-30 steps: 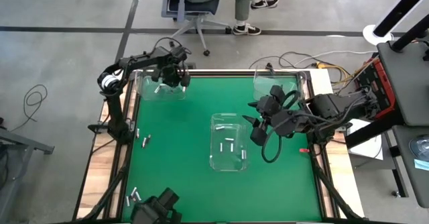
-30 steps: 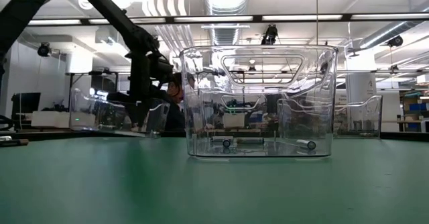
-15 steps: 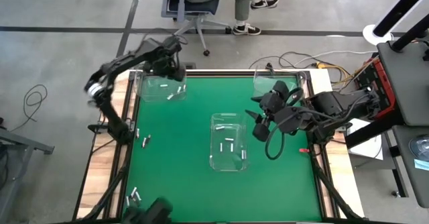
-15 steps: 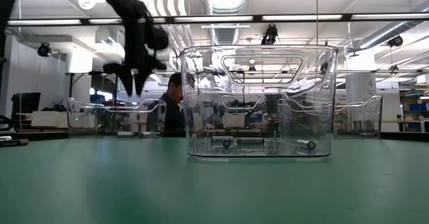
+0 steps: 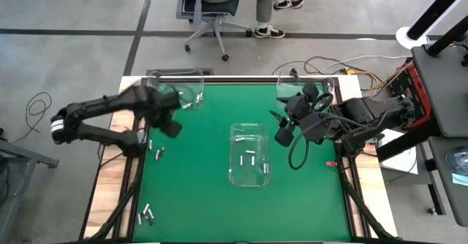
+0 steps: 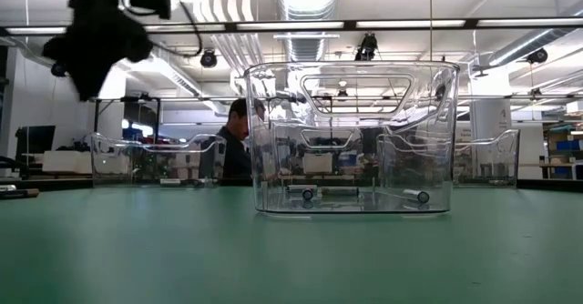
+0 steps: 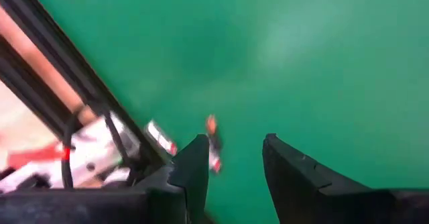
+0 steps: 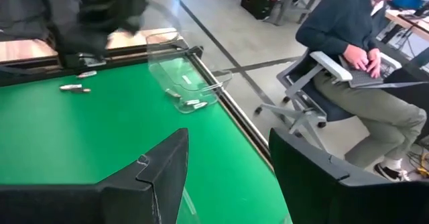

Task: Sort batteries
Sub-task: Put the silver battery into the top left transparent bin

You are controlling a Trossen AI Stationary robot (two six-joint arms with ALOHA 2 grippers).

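My left gripper (image 5: pixel 170 126) is out over the left side of the green mat (image 5: pixel 212 193), fingers apart with nothing between them, and the wrist view shows that gap plainly. What matters is the pair of loose batteries (image 5: pixel 155 150) lying on the left edge of the table, just nearward and a touch left of my fingertips. They are close, far closer to this arm than to the other. In the wrist view the pair (image 7: pixel 188 142) sits just ahead of my left finger, beside the table's frame rail, so I judge I need a short drift toward the edge before coming down.

From above, each of the two reads as a short sliver running roughly near-to-far, slightly slanted. I would want my fingers to straddle one across that line, and the rail next to them looks like the thing to avoid clipping.

My arm is folded back and raised, its elbow out past the table's left edge, with the gripper high above the mat in the low view.

More batteries (image 5: pixel 146 215) wait at the near left corner, some lie in the centre bin (image 5: pixel 248 172) and some in the far-left bin (image 5: pixel 191 100). My right gripper (image 5: pixel 287 133) hangs right of the centre bin, fingers spread, empty.
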